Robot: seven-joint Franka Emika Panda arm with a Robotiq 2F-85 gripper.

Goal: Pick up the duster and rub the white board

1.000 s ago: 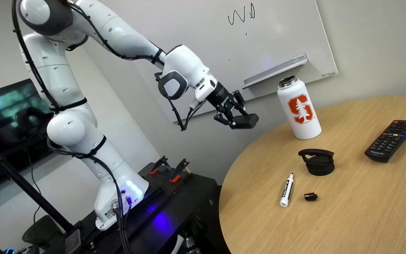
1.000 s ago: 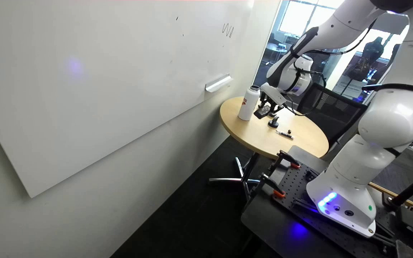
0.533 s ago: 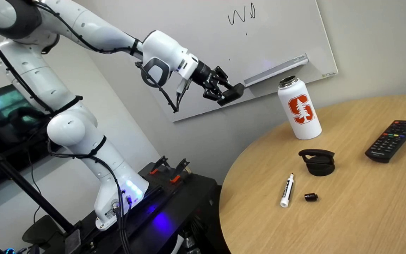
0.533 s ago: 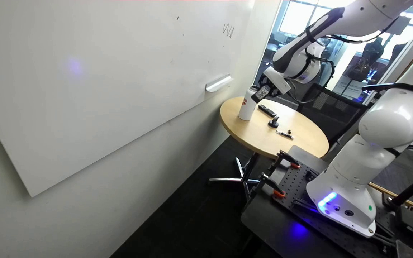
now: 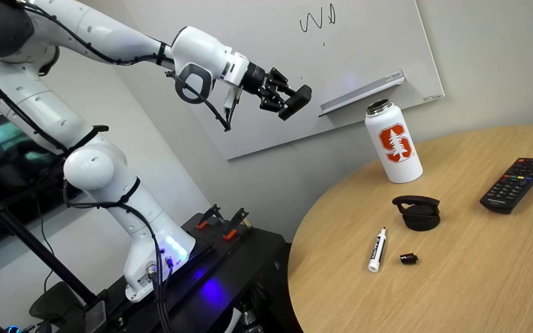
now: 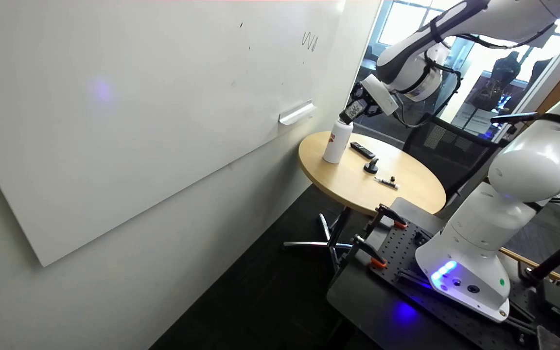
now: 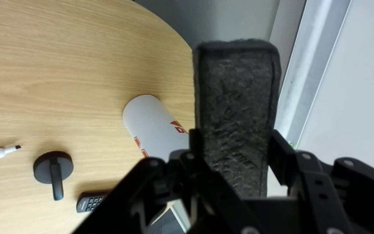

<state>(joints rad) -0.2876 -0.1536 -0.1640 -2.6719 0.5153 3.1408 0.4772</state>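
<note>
The duster, a flat black block [image 5: 298,102], is held in the air by my gripper [image 5: 288,98]. In the wrist view the duster [image 7: 237,97] sits between both fingers of the gripper [image 7: 234,143], its rough grey face showing and its far end sticking out beyond the fingertips. The white board [image 5: 363,46] is on the wall behind, with a dark squiggle [image 5: 317,18] near its top; the board also shows in an exterior view [image 6: 163,121]. The duster appears apart from the board. In an exterior view the duster [image 6: 354,111] overlaps the bottle's top.
A white bottle [image 5: 393,143] stands on the round wooden table [image 5: 433,296] near the wall. A remote [image 5: 516,185], a black lid [image 5: 418,215], a marker [image 5: 376,249] and its cap [image 5: 408,258] lie there too. A grey ledge [image 5: 361,92] juts from the board's bottom edge.
My gripper has risen with the duster, away from the table, and tilted so the duster points more upward. The remote has come into sight behind it. The table objects have not moved.
</note>
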